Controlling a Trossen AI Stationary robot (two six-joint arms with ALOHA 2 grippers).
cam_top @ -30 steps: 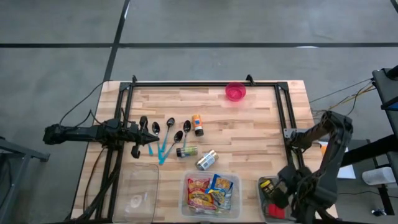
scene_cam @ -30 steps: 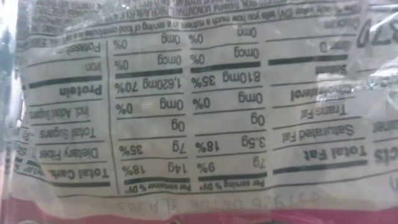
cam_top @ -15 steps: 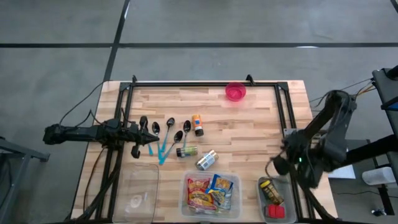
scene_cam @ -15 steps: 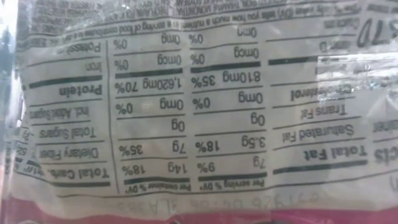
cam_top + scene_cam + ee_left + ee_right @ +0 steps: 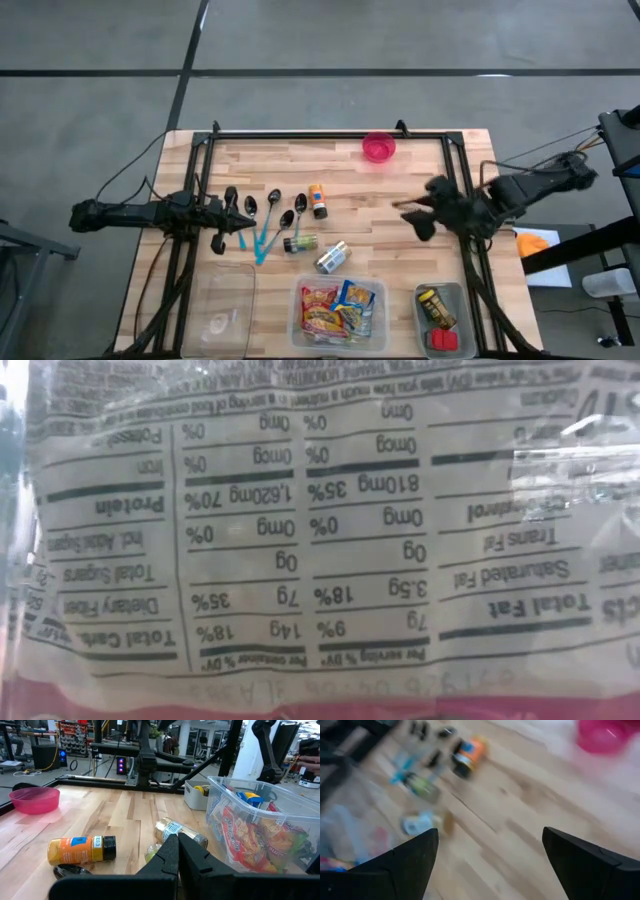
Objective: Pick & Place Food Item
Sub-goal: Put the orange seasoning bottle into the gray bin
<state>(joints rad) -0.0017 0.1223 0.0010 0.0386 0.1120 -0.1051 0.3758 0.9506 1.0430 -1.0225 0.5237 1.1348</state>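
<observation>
My right gripper (image 5: 424, 207) hangs open above the table's right part, slanting down, with nothing between its fingers (image 5: 490, 865). Ahead of it lie an orange bottle (image 5: 317, 200), a green bottle (image 5: 300, 242) and a silver jar (image 5: 332, 257), each on its side on the wood. A clear bin (image 5: 338, 312) at the near edge holds several bright food packets. A small bin (image 5: 440, 318) near the right corner holds a yellow-and-black item and a red one. My left gripper (image 5: 245, 212) waits shut and level at the table's left, by the spoons (image 5: 177, 855).
A pink bowl (image 5: 378, 147) stands at the far edge. Black spoons with blue handles (image 5: 265, 220) lie left of the bottles. A clear tray (image 5: 225, 310) sits at the near left. Black frame rails run along the sides. A packet's nutrition label (image 5: 300, 540) fills the low view.
My right gripper has swung from over the small bin at the near right toward the far edge and up, tipping toward level, and now hangs over the table's right part. It has stayed open.
</observation>
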